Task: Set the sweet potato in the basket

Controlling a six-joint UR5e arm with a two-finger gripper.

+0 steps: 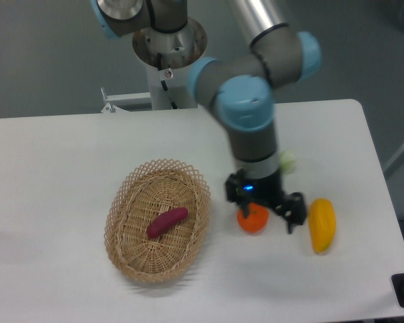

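Sweet potato (167, 223) lies inside the basket (188, 252) — a slim reddish-purple piece resting on the woven floor, tilted so its right end points a little toward the far side. Nothing touches it. The basket sits on the white table (54, 175), left of centre, its lacy rim in full view all round.

My gripper (270, 214) is well off to the right of the basket, clear of its rim, hanging well above the table. My fingers are spread apart and hold nothing; one dark fingertip (295, 217) shows just left of the yellow-orange fruit (322, 225), and the other side of the hand sits over the orange (252, 219), hiding its upper part. Whether I touch the orange I cannot tell from this angle. So the sweet potato is to the left of my gripper, at about the same depth on the table, with the basket wall between us.

Behind my wrist, a pale end of the green vegetable (287, 161) peeks out on the far side — the rest of it is hidden by my arm. The yellow-orange fruit lies lengthwise near to far, close to the table's right edge.
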